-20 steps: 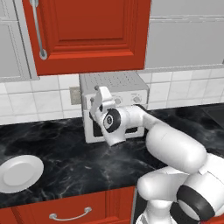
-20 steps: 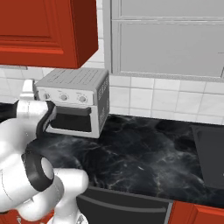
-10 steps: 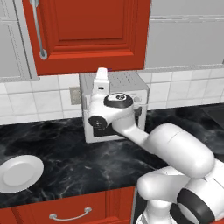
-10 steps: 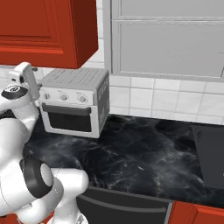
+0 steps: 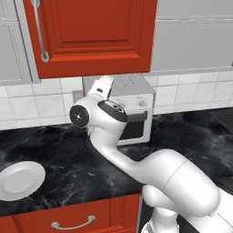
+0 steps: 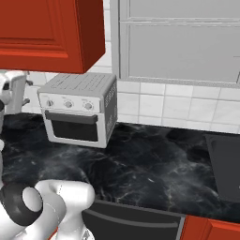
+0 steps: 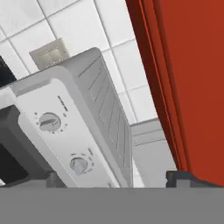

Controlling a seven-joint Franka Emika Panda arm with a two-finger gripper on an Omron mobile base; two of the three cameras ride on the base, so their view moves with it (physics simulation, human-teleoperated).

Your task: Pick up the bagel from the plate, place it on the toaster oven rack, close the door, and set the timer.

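— What stands around the toaster oven [image 6: 79,114]?

— It sits on the black marble counter [image 6: 154,164] against the white tiled wall [image 6: 159,105], under the red cabinet [image 5: 91,36]. Its door [image 6: 75,126] is shut, upright, its long side running level across the front under three knobs [image 6: 68,104].

— And the arm?

— Its white links [image 5: 107,129] cross in front of the oven's left half in the left base view. The gripper [image 7: 111,179] is raised near the oven's top, finger tips [image 7: 183,178] spread wide with nothing between them (the hand view is rolled, so the oven looks tilted there).

— The plate?

— The plate [image 5: 20,180] lies flat on the counter, well to the left of the oven, near the front edge. I can't make out a bagel on it.
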